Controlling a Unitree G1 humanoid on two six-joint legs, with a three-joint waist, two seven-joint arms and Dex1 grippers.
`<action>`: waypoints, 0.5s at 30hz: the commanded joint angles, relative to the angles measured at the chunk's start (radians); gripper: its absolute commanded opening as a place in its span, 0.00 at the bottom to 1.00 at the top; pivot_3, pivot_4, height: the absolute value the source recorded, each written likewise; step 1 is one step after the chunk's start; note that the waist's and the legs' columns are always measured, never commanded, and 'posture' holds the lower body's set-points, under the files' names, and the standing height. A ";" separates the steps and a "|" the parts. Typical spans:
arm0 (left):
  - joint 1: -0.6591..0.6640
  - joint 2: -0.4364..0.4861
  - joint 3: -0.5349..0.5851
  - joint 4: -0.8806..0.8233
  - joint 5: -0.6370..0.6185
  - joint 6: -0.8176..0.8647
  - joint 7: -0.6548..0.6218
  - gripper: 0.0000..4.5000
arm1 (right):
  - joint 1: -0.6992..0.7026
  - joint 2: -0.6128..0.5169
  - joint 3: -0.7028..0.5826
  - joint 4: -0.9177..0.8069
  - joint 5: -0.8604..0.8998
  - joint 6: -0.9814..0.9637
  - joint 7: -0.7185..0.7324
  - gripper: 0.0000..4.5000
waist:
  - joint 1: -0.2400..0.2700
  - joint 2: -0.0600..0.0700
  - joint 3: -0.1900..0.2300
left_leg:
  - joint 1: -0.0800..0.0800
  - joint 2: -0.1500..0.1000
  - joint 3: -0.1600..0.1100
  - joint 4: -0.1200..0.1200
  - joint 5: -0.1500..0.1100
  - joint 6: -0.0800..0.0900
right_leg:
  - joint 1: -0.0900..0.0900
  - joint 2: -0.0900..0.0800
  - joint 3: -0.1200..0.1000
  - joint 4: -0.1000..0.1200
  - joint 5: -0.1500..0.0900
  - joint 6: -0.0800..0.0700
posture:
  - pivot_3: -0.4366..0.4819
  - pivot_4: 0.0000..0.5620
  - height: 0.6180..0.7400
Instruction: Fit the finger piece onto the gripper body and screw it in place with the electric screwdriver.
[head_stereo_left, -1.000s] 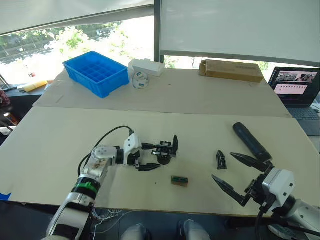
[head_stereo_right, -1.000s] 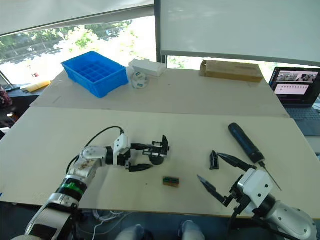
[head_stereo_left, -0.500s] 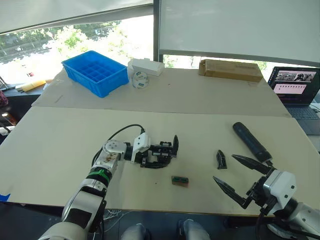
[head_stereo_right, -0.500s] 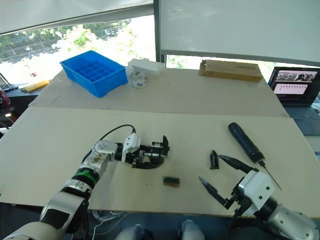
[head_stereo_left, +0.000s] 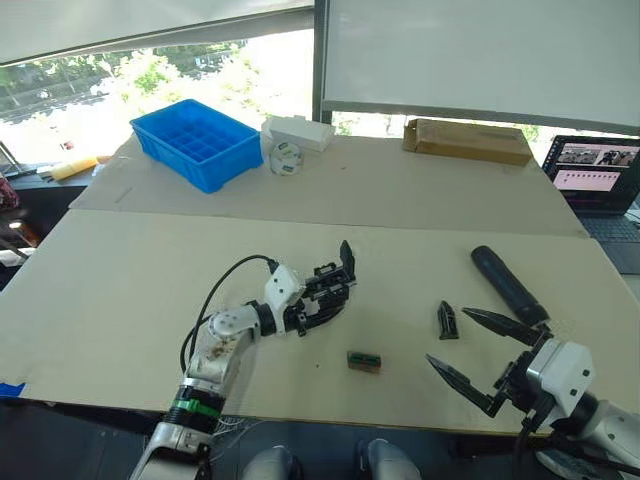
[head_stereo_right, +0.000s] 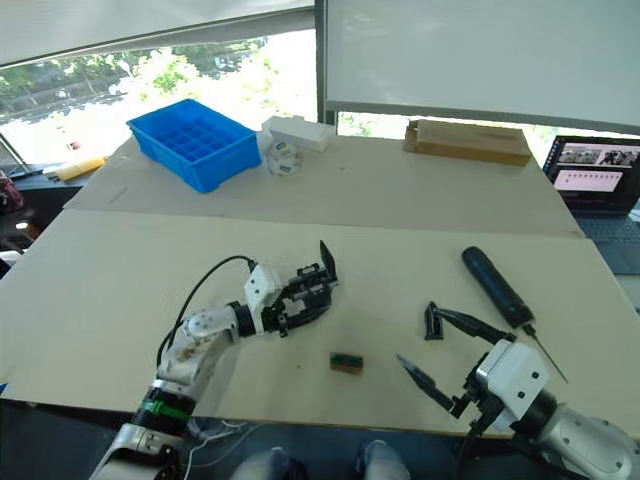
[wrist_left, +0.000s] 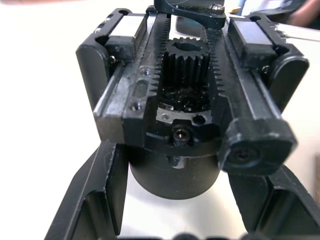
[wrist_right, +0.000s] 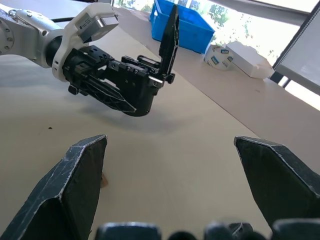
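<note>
gripper body (head_stereo_left: 325, 290) blk | finger piece (head_stereo_left: 446, 320) blk | screwdriver (head_stereo_left: 508, 284) matte blk | bin (head_stereo_left: 196, 144) blue

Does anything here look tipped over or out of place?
Yes: the gripper body is off the table, tilted in the left gripper. The finger piece lies loose, not fitted.

Head stereo pair looked forward and down over the beige table (head_stereo_left: 120, 270). Left wrist camera sat very close to the black toothed gripper body (wrist_left: 187, 107). Right wrist camera faced leftward, sharing that body.
</note>
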 joint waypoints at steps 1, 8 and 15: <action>0.003 -0.035 -0.001 -0.069 0.001 0.042 0.099 0.51 | -0.010 -0.007 -0.007 -0.031 0.021 0.004 0.006 1.00 | 0.001 0.000 0.000 | 0.000 0.000 0.000 0.000 0.000 0.000 | 0.000 0.000 0.000 0.000 0.000 0.000 | 0.48 0.27 1.00; 0.035 -0.016 -0.036 -0.041 0.013 0.045 0.120 0.51 | -0.014 -0.012 -0.029 -0.018 0.029 0.006 0.019 1.00 | 0.001 0.000 0.000 | 0.000 0.000 0.000 0.000 0.000 0.000 | -0.001 0.001 -0.001 0.000 0.000 0.000 | 0.48 0.27 1.00; 0.042 0.058 -0.053 -0.053 -0.021 0.062 0.023 0.90 | -0.008 -0.007 -0.034 -0.022 0.029 0.009 0.015 1.00 | -0.001 0.000 0.000 | 0.001 0.000 0.001 0.000 0.000 0.000 | 0.000 0.000 -0.001 0.000 0.000 0.000 | 0.48 0.27 1.00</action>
